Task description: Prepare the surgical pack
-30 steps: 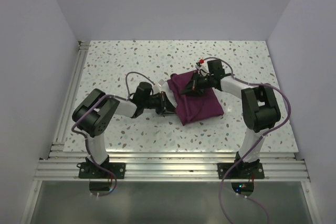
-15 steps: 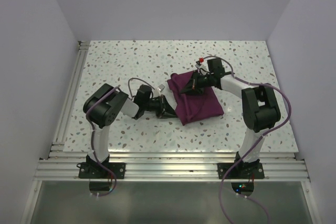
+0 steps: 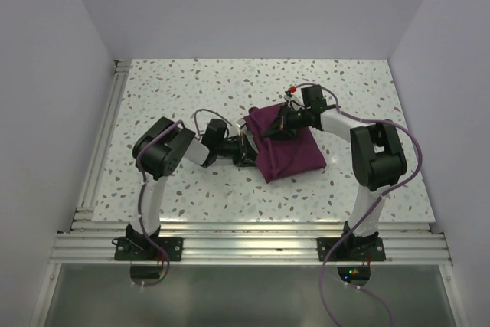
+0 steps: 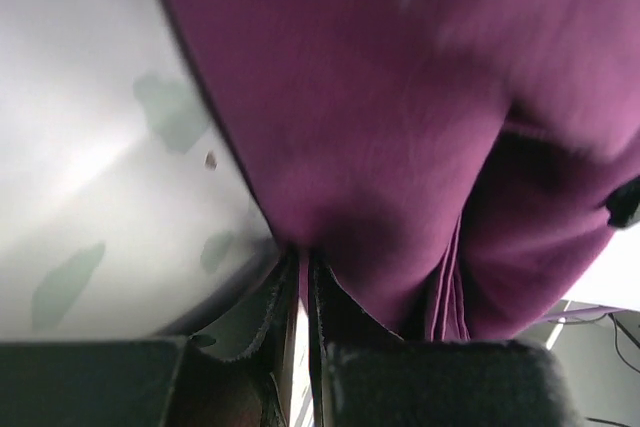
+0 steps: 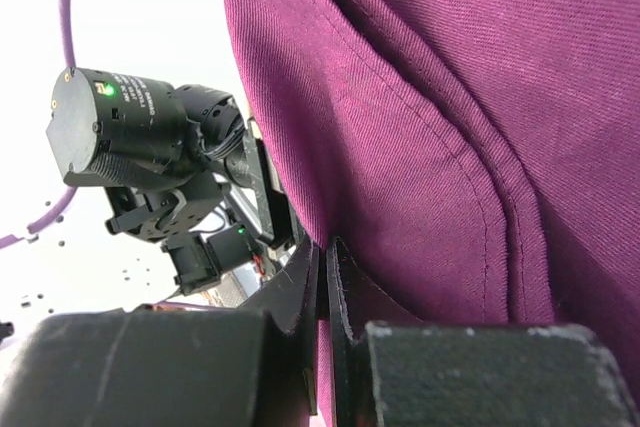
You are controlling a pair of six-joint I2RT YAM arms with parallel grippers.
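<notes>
Left arm has pulled in closer to the drape [image 3: 295, 151]. Left gripper [image 3: 247, 153] pinches its left edge, right gripper [image 3: 280, 125] is clamped on its top. Folding step; next likely needs a joint lift.

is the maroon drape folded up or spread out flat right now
Folded. The surgical pack sits as a compact rectangular bundle, and the right wrist view shows hemmed layers overlapping.

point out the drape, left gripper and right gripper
drape [image 3: 291, 151], top view, middle of the folded cloth
left gripper [image 4: 303, 265], left wrist view, between its fingertips at the drape's edge
right gripper [image 5: 322, 247], right wrist view, between its fingertips at a fold
</notes>
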